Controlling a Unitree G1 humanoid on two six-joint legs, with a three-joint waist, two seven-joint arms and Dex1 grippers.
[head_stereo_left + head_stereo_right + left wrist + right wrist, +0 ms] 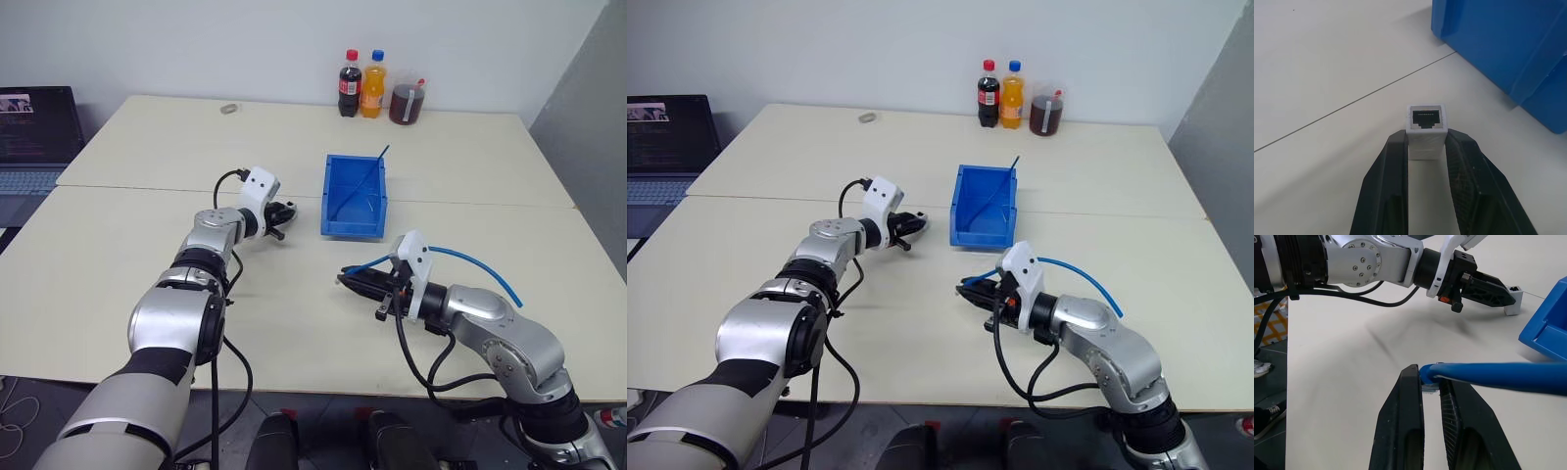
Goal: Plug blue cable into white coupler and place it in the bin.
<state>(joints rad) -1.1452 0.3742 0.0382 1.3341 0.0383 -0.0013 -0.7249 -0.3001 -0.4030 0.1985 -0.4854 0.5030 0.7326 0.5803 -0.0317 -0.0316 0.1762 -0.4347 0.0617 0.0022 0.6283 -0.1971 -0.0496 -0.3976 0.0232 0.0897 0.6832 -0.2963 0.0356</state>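
Observation:
My left gripper (1426, 142) is shut on the white coupler (1425, 129), a small white block held by its sides with its dark socket facing up. It sits on the table just left of the blue bin (353, 231). My right gripper (1431, 378) is shut on the plug end of the light-blue cable (1498, 376), low over the table in front of the bin. The rest of the cable (470, 259) arcs back over my right forearm. The coupler (1513, 301) lies some way off from the cable's plug.
A thin dark blue wire (372, 168) leans inside the bin. Two bottles (350, 84) and a cup of dark liquid (408, 103) stand at the table's far edge. A laptop (34, 137) sits at the far left, and a small ring-shaped object (229, 109) at the back left.

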